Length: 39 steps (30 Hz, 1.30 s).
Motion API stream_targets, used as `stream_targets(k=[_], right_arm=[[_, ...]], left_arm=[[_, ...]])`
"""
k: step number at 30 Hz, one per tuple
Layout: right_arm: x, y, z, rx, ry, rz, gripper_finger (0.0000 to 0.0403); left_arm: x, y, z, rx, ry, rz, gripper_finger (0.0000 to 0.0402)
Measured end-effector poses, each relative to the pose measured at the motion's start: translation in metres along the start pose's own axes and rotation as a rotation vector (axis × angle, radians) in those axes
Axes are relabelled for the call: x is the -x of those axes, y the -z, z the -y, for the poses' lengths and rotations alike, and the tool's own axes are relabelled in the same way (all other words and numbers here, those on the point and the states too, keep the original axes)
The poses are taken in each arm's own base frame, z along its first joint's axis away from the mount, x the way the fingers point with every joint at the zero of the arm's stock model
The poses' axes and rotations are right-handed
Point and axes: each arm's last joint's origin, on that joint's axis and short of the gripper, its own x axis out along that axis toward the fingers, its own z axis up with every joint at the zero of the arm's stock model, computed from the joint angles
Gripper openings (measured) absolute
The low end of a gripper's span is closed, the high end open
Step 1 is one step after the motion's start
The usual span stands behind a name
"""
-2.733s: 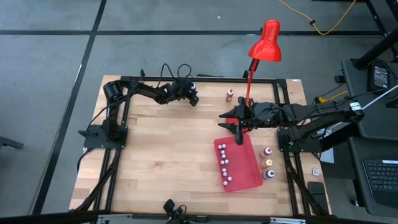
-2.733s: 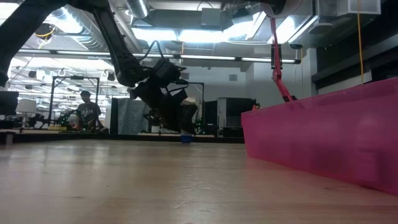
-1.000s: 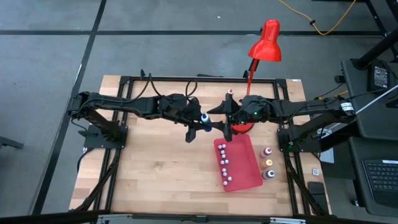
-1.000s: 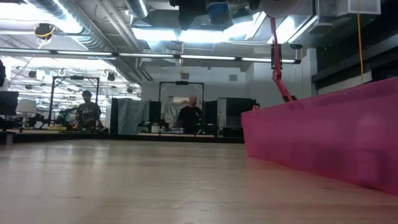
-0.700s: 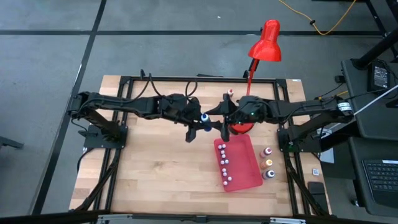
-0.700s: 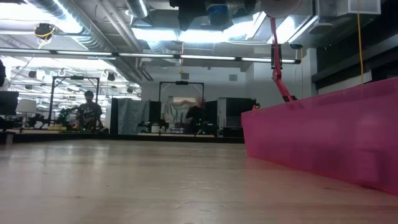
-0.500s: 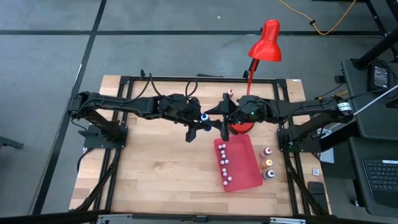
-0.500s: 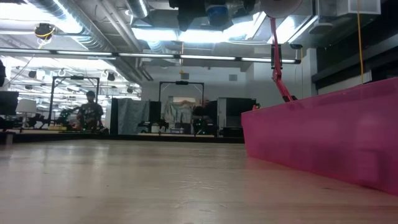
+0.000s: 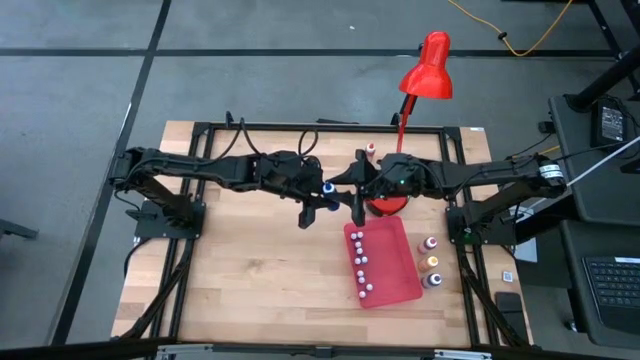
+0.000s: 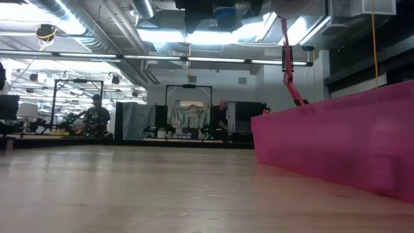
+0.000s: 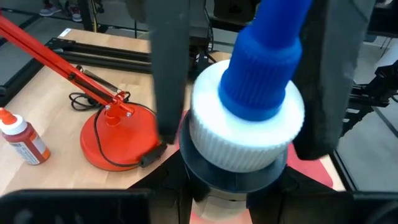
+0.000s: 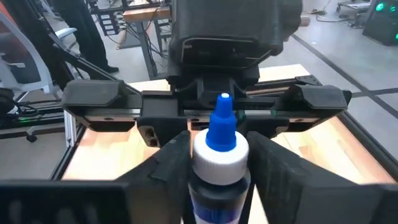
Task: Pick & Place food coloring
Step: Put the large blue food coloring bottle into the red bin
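A food coloring bottle [image 9: 328, 188] with a blue tip, a white cap and a dark blue body hangs in the air above the table's middle. My left gripper [image 9: 318, 192], reaching in from the table's left, is shut on it. My right gripper [image 9: 348, 190] comes from the right, open. Its fingers [image 12: 171, 158] stand close on either side of the white cap [image 12: 221, 155]. I cannot tell whether they touch it. Several small pale-capped bottles [image 9: 360, 268] stand in a pink tray [image 9: 398, 255]. My left gripper holds the bottle by its lower body [image 11: 236, 183], pinched between the two fingers. The place of contact is mostly hidden below the cap in the left wrist view. The fingers come nearly level from the table's left. The bottle is clear of the table, its tip [image 11: 267, 56] up and slanted toward my left gripper.
A red desk lamp stands with its round base [image 9: 388, 206] just behind my right gripper and its head [image 9: 428, 65] past the far edge. A red-bodied bottle [image 9: 370, 151] stands near the far edge. Three bottles [image 9: 432, 262] stand right of the tray. The tray wall [image 10: 336, 136] fills the low view's right.
My right gripper's fingers are now around the bottle's cap. My left gripper and the bottle have risen and moved to the table's middle.
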Motion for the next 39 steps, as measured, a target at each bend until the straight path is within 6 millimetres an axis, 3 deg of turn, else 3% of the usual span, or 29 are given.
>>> stream_targets(k=[4,20,30,35,39], right_arm=[[0.0,0.0,0.0,0.003,0.0,-0.004,0.0119],[0.002,0.0,-0.002,-0.048,0.056,0.005,0.0118],[0.02,0.006,-0.016,-0.017,0.075,-0.081,0.0118],[0.039,0.011,-0.026,-0.024,0.052,-0.157,0.0118],[0.053,0.027,-0.037,-0.022,0.067,-0.2,0.0118]], left_arm=[[0.0,0.001,-0.001,0.0,-0.021,-0.007,0.0105],[0.006,-0.002,-0.01,0.042,-0.029,-0.01,0.0151],[0.052,-0.016,-0.004,0.048,-0.016,0.07,0.0236],[0.081,-0.01,-0.005,0.065,-0.039,0.099,0.0258],[0.108,0.005,-0.015,0.107,-0.115,0.127,0.0264]])
